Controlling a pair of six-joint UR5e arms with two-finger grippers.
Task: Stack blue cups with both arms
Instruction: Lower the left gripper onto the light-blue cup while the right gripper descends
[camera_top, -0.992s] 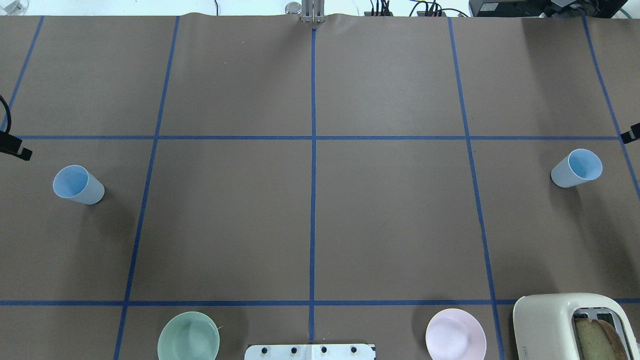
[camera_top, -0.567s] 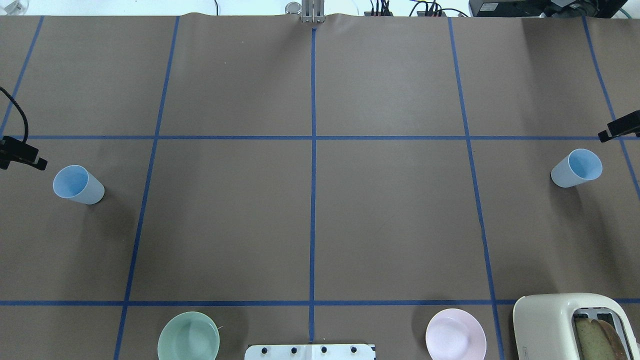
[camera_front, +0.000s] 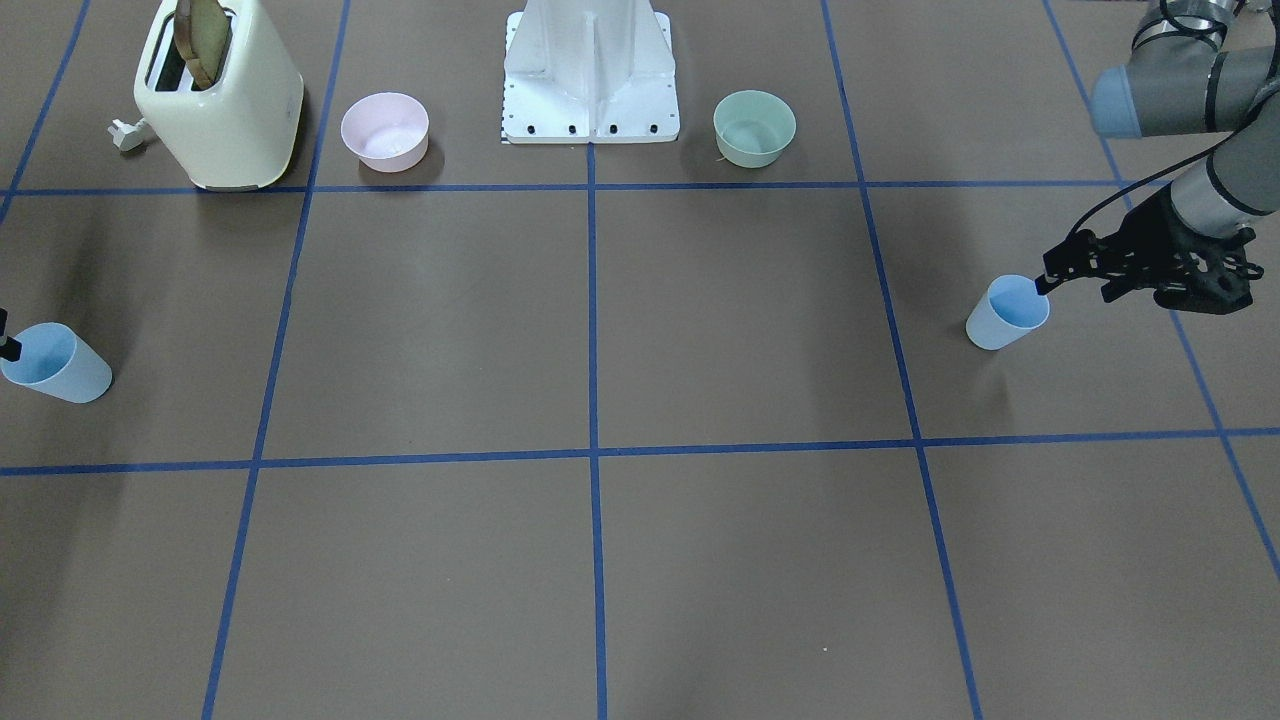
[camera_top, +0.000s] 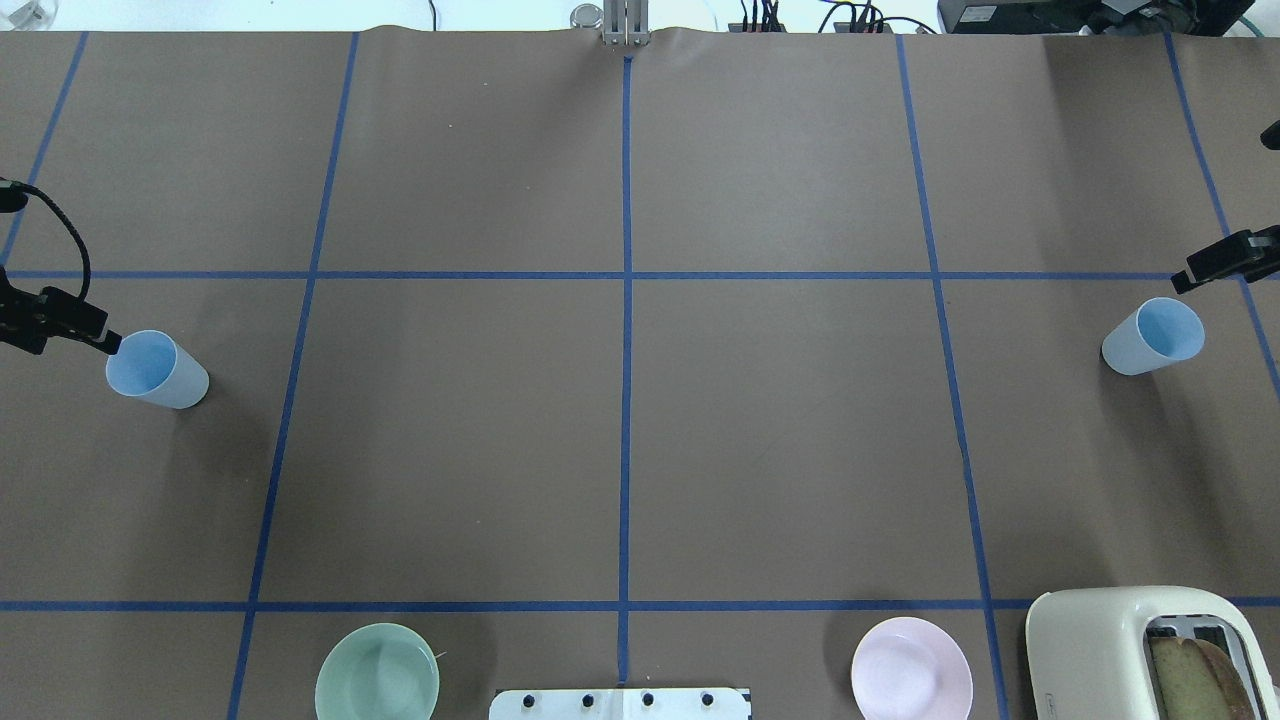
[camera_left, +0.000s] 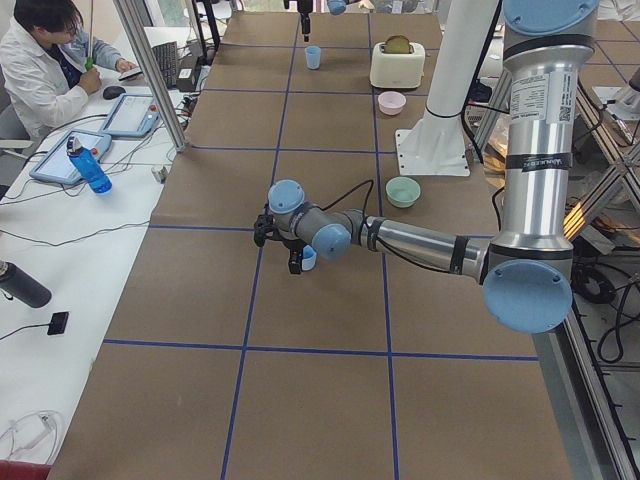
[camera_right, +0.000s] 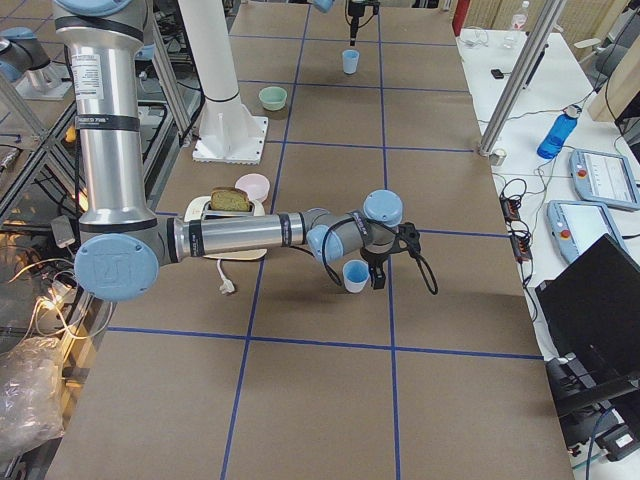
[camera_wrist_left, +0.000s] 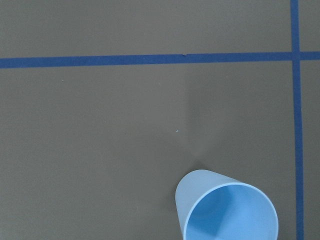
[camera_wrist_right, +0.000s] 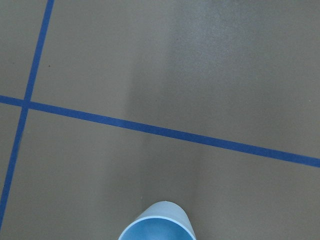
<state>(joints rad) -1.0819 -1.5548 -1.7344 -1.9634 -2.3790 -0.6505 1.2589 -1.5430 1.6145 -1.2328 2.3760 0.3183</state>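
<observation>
Two pale blue cups (camera_top: 157, 368) (camera_top: 1153, 336) were counted. Two bowls (camera_top: 911, 682) (camera_top: 377, 685) were logged, one pink, one green. One toaster (camera_top: 1090, 640) was noted, with one bread slice (camera_top: 1195, 675). Two arms (camera_left: 420, 240) (camera_right: 240, 235) and one white base post (camera_front: 590, 60) were recorded

No text was legible. Small vertical lettering ran down the silver tube of the left arm (camera_left: 545, 95) and of the right arm (camera_right: 88, 72), too small to make out.

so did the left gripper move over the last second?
Yes. In the overhead view the left gripper has moved rightward, from clear of the left blue cup to its rim; the cup has stayed put.
</observation>
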